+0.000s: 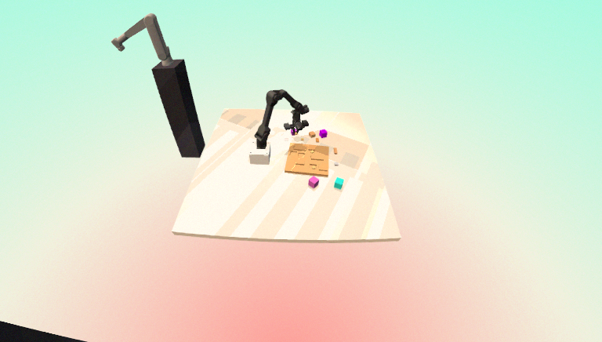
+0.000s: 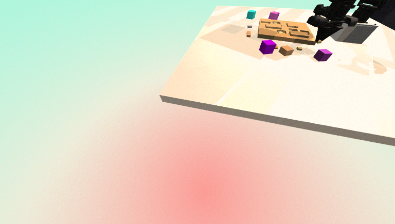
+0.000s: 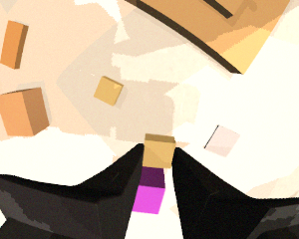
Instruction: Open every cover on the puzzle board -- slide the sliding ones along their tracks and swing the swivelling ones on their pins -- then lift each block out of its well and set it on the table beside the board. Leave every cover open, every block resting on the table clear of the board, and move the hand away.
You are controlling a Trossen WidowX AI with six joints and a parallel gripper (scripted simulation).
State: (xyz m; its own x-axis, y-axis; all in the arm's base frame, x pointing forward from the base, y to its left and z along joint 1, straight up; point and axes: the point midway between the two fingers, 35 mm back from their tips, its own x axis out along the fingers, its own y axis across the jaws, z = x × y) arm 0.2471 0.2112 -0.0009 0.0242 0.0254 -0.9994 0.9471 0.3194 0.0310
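Observation:
My gripper (image 1: 295,130) (image 2: 318,40) (image 3: 157,150) is shut on a small tan block (image 3: 158,153), held above the table beside the board's corner. The tan puzzle board (image 1: 290,167) (image 2: 262,32) (image 3: 239,45) has several slots and recesses; its covers are too small to tell apart. On the table lie a small tan block (image 1: 302,139) (image 2: 299,48) (image 3: 109,91), a larger orange block (image 1: 312,134) (image 2: 286,50) (image 3: 22,112), a thin orange block (image 1: 317,140) (image 3: 14,45), another orange block (image 1: 335,150) (image 2: 248,33), a pale flat piece (image 3: 222,140) and a small grey piece (image 1: 335,164) (image 2: 249,26).
A magenta cube (image 2: 322,55) (image 3: 149,199) lies beyond the fingertips. A violet cube (image 1: 323,132) (image 2: 267,47) stands near the orange block. A pink cube (image 1: 313,182) (image 2: 273,15) and a teal cube (image 1: 339,183) (image 2: 251,14) stand across the board.

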